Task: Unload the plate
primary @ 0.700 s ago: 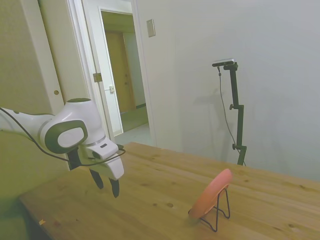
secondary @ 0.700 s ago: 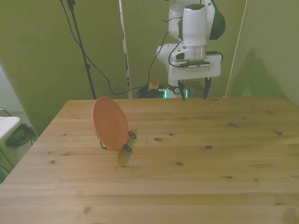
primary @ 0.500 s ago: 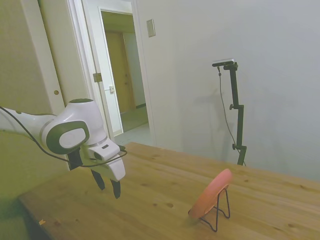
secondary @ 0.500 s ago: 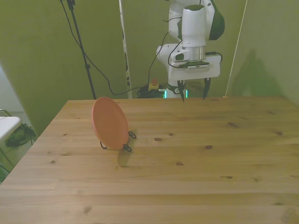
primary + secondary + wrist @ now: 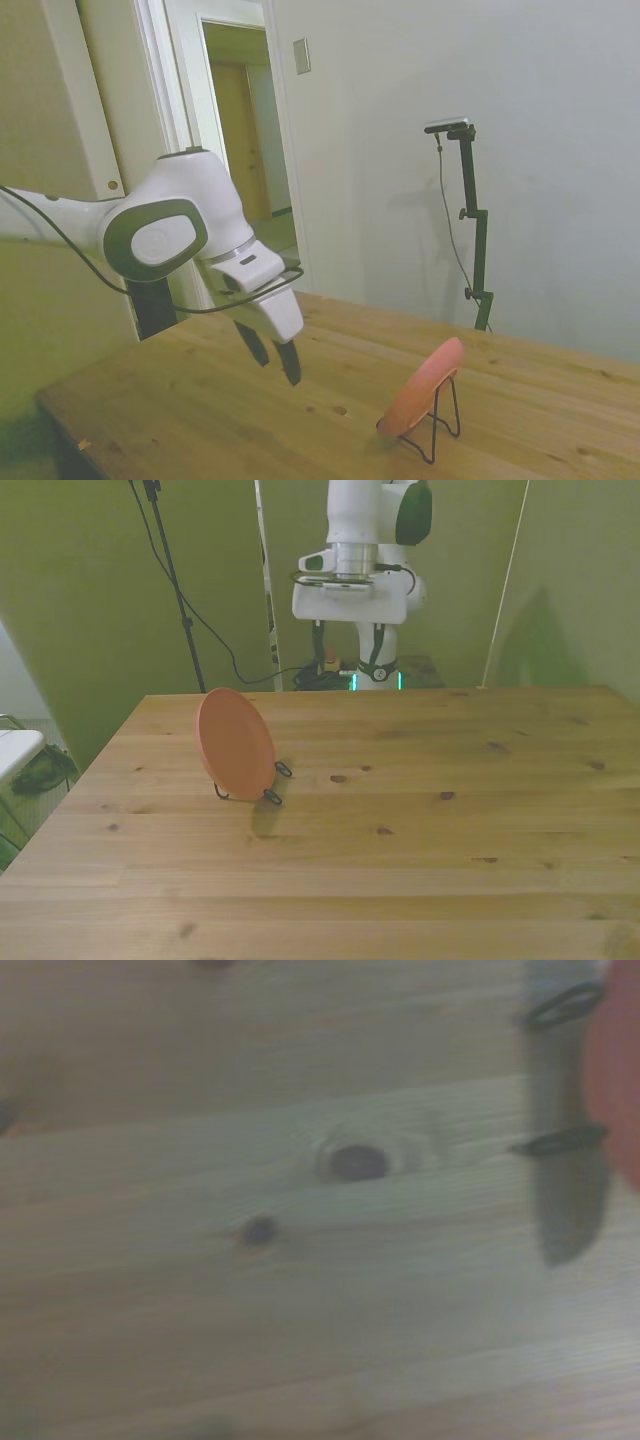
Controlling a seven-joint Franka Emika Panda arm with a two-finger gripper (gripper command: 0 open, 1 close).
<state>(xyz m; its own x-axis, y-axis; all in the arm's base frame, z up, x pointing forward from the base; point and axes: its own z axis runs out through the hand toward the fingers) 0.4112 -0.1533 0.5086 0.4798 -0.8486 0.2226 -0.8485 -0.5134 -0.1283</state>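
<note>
One salmon-pink plate (image 5: pixel 235 743) propped tilted on one black wire stand (image 5: pixel 270 792) at the front view's left of the wooden table (image 5: pixel 420 860), one gripper (image 5: pixel 346 661) held above the far edge, fingers parted, nothing gripped.

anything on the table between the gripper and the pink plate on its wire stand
Nothing: only bare wooden table lies between the open gripper and the salmon-pink round plate leaning on its thin black wire stand, as the front view shows.
</note>
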